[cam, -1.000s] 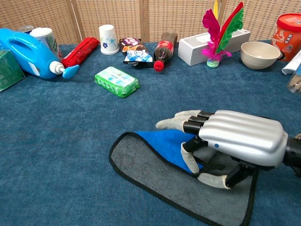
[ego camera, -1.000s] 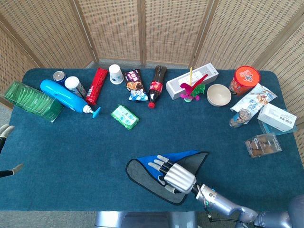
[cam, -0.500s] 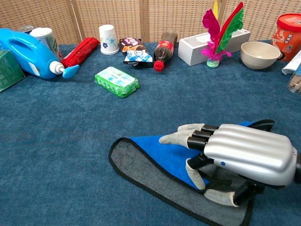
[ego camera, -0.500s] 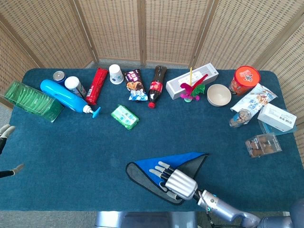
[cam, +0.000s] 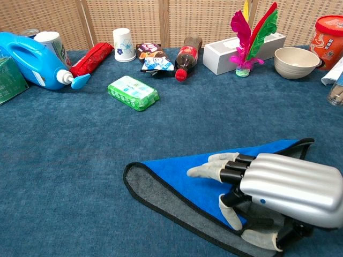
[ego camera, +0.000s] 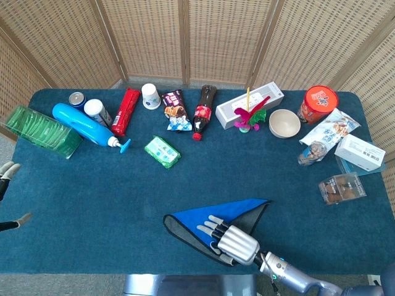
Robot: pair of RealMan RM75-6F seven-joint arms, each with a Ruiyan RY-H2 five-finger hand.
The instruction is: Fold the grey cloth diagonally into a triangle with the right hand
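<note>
Blue-carpeted counter (ego camera: 123, 185), near edge: grey cloth (ego camera: 203, 225) lies half-folded, blue underside up, long axis left-right. Your right hand (ego camera: 229, 237) rests atop fold, fingers extended; whether pinching, can't tell. Left hand (ego camera: 7, 169) far left, idle.

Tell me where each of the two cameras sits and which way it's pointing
Head view: high above the near edge, looking steeply down on the table; shows the right hand on the grey cloth and the left hand at the frame's left edge.
Chest view: low, looking forward across the table towards the wicker screen; shows only the right hand.
Shared: right hand, cloth, cola bottle, bowl.
</note>
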